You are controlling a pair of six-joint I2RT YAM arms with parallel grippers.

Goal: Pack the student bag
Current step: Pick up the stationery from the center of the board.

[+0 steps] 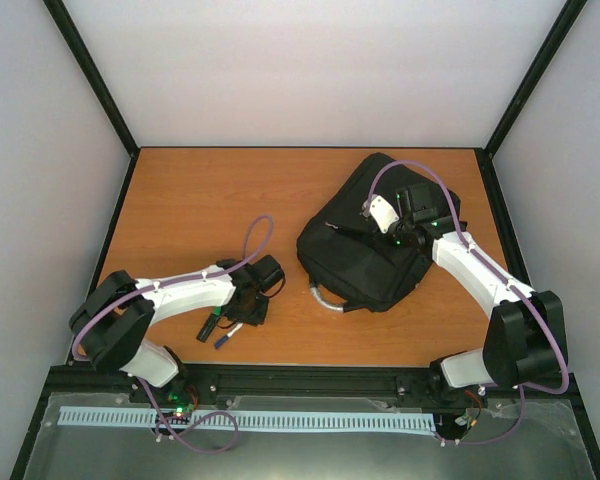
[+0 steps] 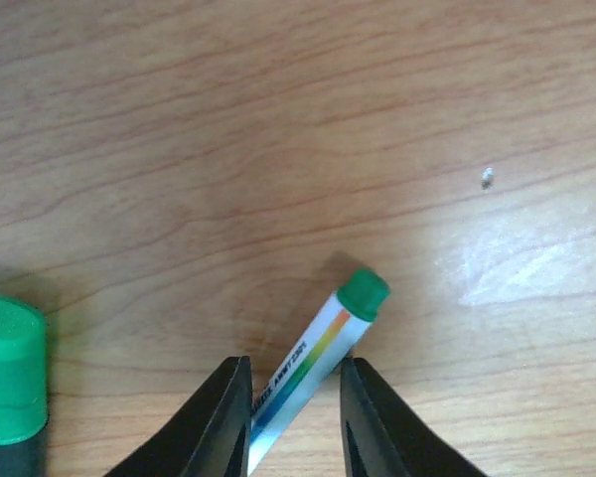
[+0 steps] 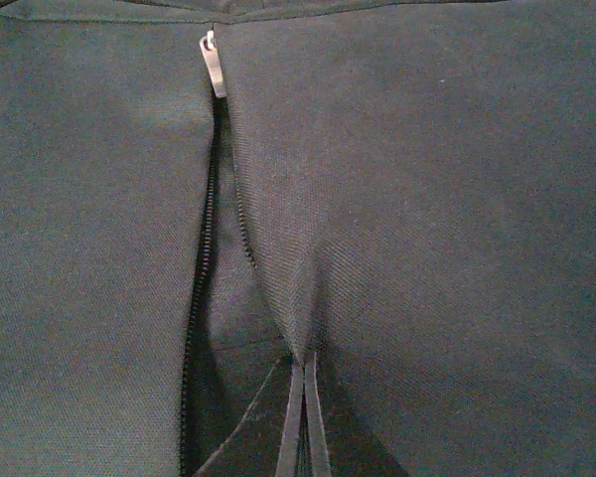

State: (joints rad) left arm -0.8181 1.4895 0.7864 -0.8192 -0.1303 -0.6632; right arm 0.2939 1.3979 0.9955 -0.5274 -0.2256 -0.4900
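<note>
Wood-grain laminate, orange-brown, covers the desk (image 1: 200, 200), which is boxed in by plain pale walls (image 1: 310, 60) with black frame posts (image 1: 90, 75) at the corners. From above, the student bag (image 1: 355, 265) lies angled on the right half of the desk, its far end toward the far right corner and its grey loop handle (image 1: 326, 299) pointing to the near edge. A white slotted cable duct (image 1: 280, 420) runs along the frame below that edge. Toward the near left corner a blue-tipped pen (image 1: 223, 340) lies on the wood just beside the left gripper (image 1: 235, 320). The left arm (image 1: 180, 292) is folded low, elbow out toward the left edge, with a purple cable (image 1: 260, 235) looping beside it. The right arm (image 1: 475, 270) rises from the near right corner and bends inward, so the right gripper (image 1: 405, 238) is down on top of the bag.

Left wrist view: bare wood with one pale speck (image 2: 488, 178), and a marker (image 2: 323, 343) with a green cap and rainbow-striped label lying slantwise between the two black fingers (image 2: 223, 417). The jaws stand narrowly apart on either side of it — whether they press it, I cannot tell. A thick green-capped tube (image 2: 8, 373) shows at the left border.

Right wrist view: black woven fabric fills everything. A zip (image 3: 204, 258) gapes open, its metal pull (image 3: 214, 68) at the far end. The right fingertips are pressed together — a ridge of the bag's fabric is pinched between them.
</note>
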